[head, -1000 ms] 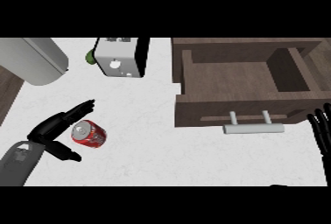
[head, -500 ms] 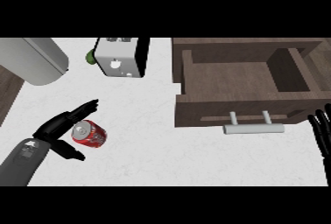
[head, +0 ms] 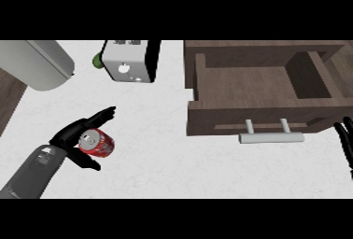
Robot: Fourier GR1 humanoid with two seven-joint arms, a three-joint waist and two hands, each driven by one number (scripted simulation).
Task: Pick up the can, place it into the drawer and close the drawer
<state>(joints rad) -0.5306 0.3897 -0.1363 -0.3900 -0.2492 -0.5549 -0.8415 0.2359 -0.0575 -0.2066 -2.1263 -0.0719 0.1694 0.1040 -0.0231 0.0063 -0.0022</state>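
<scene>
Counter [head: 158, 154] of white stone carries our red metal can [head: 96, 143], standing upright inside our left hand [head: 71, 135], fingers spread open around it; brown wooden drawer [head: 255, 88] stands open; right hand [head: 343, 142] rests open at the edge

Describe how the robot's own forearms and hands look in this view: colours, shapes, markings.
The left forearm is a smooth grey rounded shell with small dark marks near the wrist, ending in a black left hand with slim fingers. Of the black right hand only thin fingers show at the view's right edge.
</scene>
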